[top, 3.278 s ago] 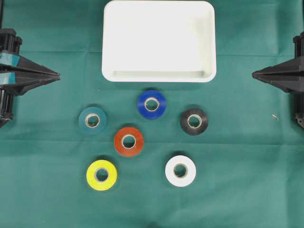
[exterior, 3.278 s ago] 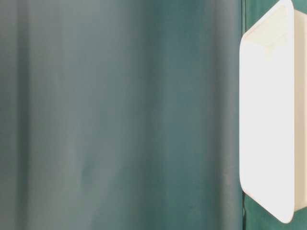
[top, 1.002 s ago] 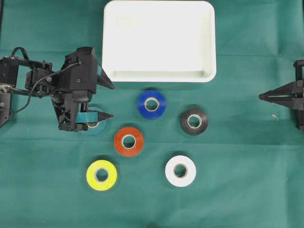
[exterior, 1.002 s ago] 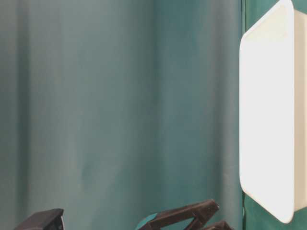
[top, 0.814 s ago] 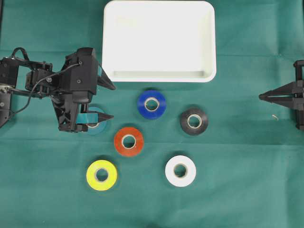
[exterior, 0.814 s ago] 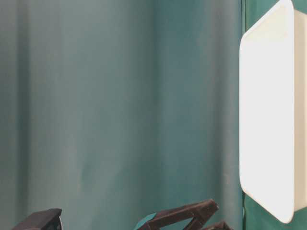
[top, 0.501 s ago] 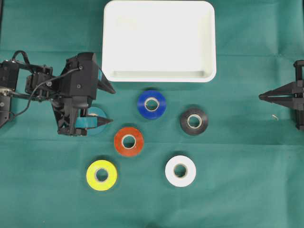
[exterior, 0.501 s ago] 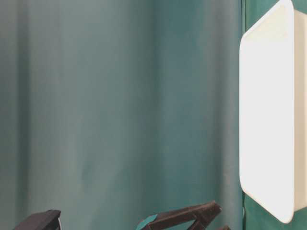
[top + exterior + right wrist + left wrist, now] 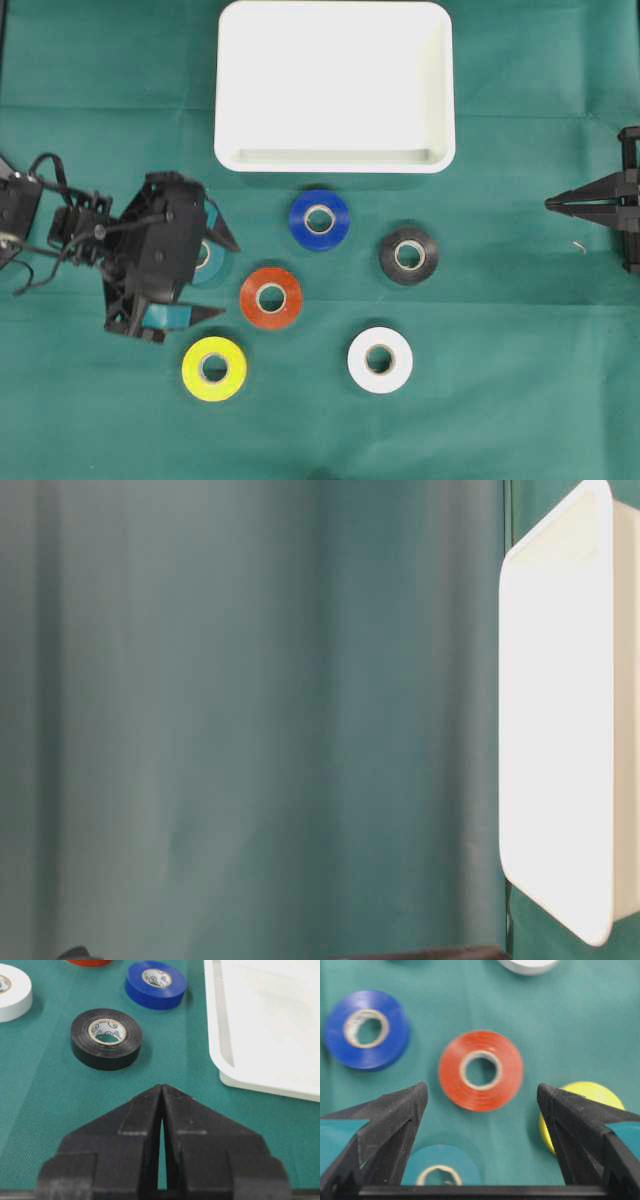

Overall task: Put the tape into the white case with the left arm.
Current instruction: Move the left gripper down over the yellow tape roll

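Crowded ground for a grab. In the left wrist view, nearest the camera, the teal tape roll point(image 9: 441, 1172) lying half under the gripper's base; beyond it, framed squarely in the gap, the red tape roll point(image 9: 481, 1070), with the yellow tape roll point(image 9: 585, 1110) peeking from behind the right finger and the blue tape roll point(image 9: 366, 1028) off to the left. Likely trouble: a finger landing on the yellow or teal roll on descent and nudging it or tipping the red one, given how close the three sit. Left gripper point(image 9: 216, 280) spread fully apart, empty, touching nothing visible. Farther off, the white case point(image 9: 335, 160) holding no tape yet. Right gripper point(image 9: 162, 1091) pressed together, empty, parked near the black tape roll point(image 9: 106, 1038).
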